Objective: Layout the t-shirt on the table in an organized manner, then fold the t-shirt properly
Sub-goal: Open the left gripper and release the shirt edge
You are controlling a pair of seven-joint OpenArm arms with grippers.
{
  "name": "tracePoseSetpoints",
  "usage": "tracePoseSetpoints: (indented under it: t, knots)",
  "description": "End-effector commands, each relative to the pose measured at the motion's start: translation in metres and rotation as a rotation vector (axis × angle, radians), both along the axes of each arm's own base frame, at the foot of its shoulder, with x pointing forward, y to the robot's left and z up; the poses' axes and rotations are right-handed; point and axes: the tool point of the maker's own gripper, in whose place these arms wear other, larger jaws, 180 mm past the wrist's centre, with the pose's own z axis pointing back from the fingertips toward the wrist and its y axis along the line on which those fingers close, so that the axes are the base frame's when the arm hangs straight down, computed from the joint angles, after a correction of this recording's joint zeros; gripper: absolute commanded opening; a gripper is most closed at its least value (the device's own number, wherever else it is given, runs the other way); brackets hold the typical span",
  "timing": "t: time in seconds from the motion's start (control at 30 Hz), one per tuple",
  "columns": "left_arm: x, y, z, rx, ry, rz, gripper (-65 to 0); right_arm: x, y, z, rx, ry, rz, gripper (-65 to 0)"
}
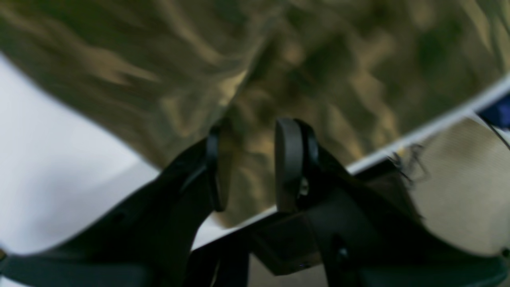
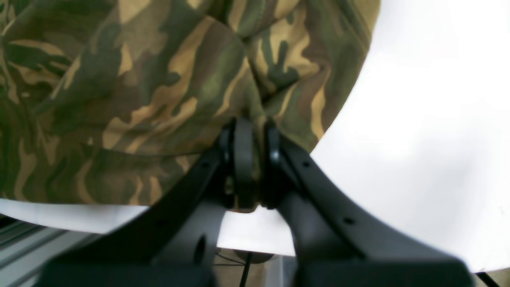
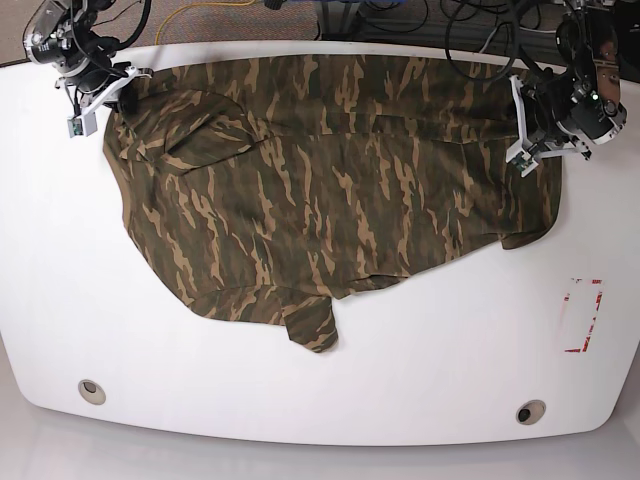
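Observation:
The camouflage t-shirt (image 3: pixel 320 190) lies spread wide across the back half of the white table (image 3: pixel 100 300), with one sleeve (image 3: pixel 312 325) pointing toward the front edge. My right gripper (image 2: pixel 255 127) is shut on a fold at the t-shirt's (image 2: pixel 159 87) edge; in the base view it (image 3: pixel 100 100) sits at the shirt's far left corner. My left gripper (image 1: pixel 249 135) is partly open above the t-shirt (image 1: pixel 318 59), over the table's rim. In the base view it (image 3: pixel 525 150) is at the shirt's right end. The left wrist view is blurred.
A red-and-white tape mark (image 3: pixel 583 315) lies at the right of the table. Two grommet holes (image 3: pixel 91 390) (image 3: pixel 530 411) sit near the front edge. Cables (image 3: pixel 420 20) run along the floor behind the back edge.

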Motion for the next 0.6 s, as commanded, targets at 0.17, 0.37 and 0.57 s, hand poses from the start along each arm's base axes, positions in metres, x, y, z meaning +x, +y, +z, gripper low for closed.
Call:
tracePoseSetpoints:
  t: [0.17, 0.37, 0.57]
  knots:
    - [0.037, 0.027, 0.026, 0.143, -0.106, 0.016, -49.9, 0.007, -0.005, 0.01, -0.018, -0.038, 0.004, -64.5]
    - [0.068, 0.04, 0.046, 0.222, -0.182, 0.042, -49.9, 0.007, -0.005, 0.01, -0.018, -0.038, 0.004, -64.5]
    - [0.089, 0.043, 0.061, 0.257, -0.23, 0.047, -49.9, 0.007, -0.005, 0.01, -0.018, -0.038, 0.004, -64.5]
